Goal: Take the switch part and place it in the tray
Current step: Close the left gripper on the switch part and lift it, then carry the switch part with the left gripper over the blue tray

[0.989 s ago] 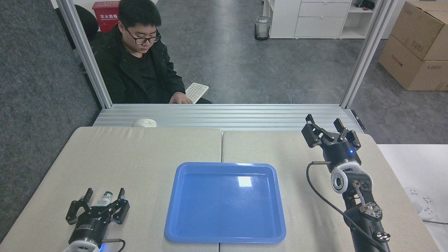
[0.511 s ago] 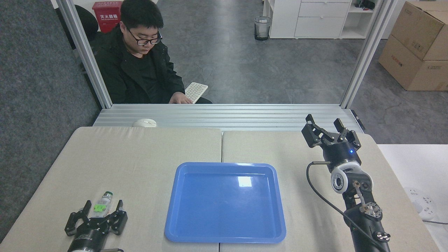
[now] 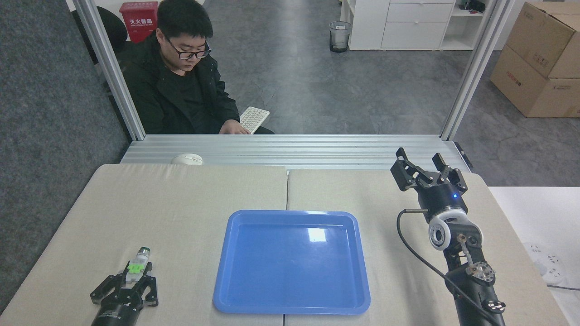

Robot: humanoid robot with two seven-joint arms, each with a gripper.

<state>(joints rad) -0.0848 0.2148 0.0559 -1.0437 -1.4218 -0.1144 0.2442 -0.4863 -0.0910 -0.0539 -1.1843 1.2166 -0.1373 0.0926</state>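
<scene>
The switch part point(image 3: 137, 262) lies on the beige mat at the front left, its dark tip pointing away from me and its green block in the middle. My left gripper point(image 3: 137, 277) sits low at the view's bottom edge, its fingers drawn in on the part's near whitish end. The blue tray point(image 3: 226, 271) rests at the table's centre front with nothing in it, to the right of the part. My right gripper point(image 3: 426, 168) is raised over the far right of the table, open and holding nothing.
A white mouse point(image 3: 186, 159) lies on the metal ledge at the table's back left. A person point(image 3: 181, 86) sits behind the ledge with a hand on a keyboard point(image 3: 253, 118). A seam point(image 3: 287, 188) runs between the two beige mats.
My left gripper has drawn back toward the view's bottom edge and its fingers have come together on the part's near end. The part has turned slightly. The right arm has not moved.
</scene>
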